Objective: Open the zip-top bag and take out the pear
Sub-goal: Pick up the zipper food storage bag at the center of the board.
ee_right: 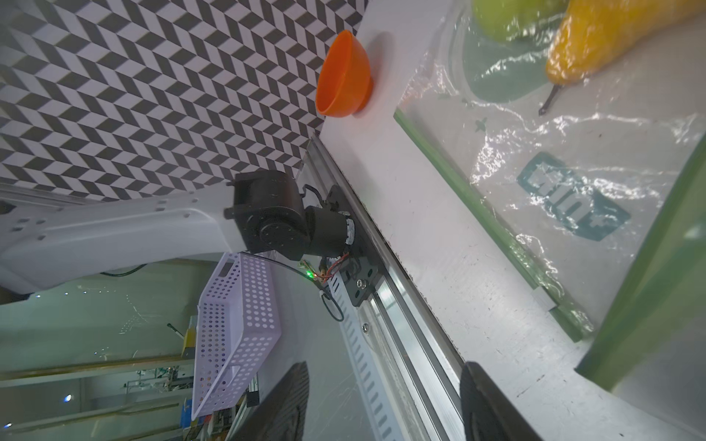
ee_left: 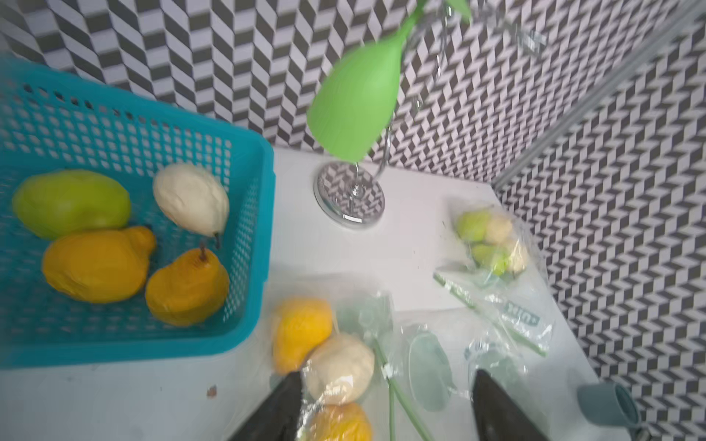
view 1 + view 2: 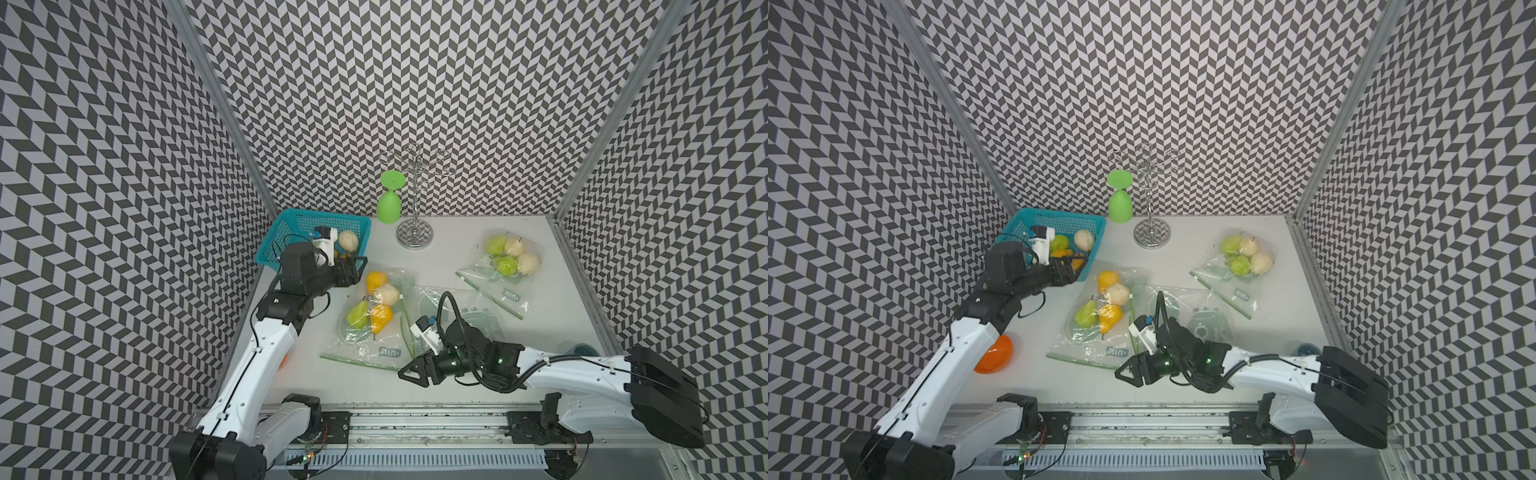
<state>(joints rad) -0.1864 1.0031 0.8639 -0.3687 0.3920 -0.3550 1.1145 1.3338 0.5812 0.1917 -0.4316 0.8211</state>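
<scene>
A clear zip-top bag with a green zip strip lies left of the table's middle, holding yellow, cream, green and orange pears. My left gripper hovers open at the near right corner of the teal basket, empty; in the left wrist view its fingers straddle the bagged cream pear below. My right gripper is open and empty at the table's front, just off the bag's zip corner. Several loose pears lie in the basket.
A second bag of green and cream pears lies back right, and an empty bag in the middle. An upside-down green goblet and a chrome rack stand at the back. An orange bowl sits front left, a teal cup front right.
</scene>
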